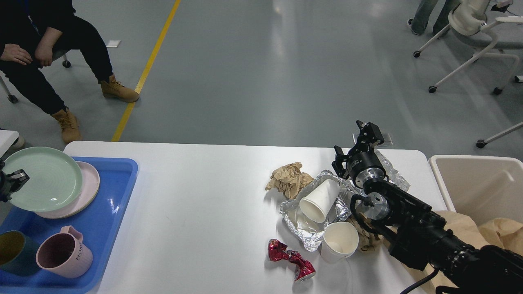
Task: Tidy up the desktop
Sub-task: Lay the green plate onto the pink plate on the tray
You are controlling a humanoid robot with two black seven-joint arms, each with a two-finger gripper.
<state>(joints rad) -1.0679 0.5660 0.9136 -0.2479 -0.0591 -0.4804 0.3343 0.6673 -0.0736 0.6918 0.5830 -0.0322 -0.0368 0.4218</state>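
The white desktop (204, 204) holds litter on its right half: crumpled brown paper (288, 179), a foil tray (298, 224) with a white paper cup (318, 200) lying in it, an upright paper cup (340, 241) and a crushed red wrapper (290, 259). At the far left edge my left gripper (10, 181) is shut on the rim of a green plate (43, 179), which hangs slightly tilted above a pink plate (90, 183) in the blue tray (110, 212). My right gripper (367, 132) hangs open and empty above the table's far edge, behind the foil tray.
A pink mug (63, 253) and a dark teal cup (12, 253) stand in the tray's near end. A beige bin (482, 183) with brown paper (494, 232) draped over it sits off the right end. More foil (392, 171) lies behind my right wrist. A seated person (41, 49) is at far left.
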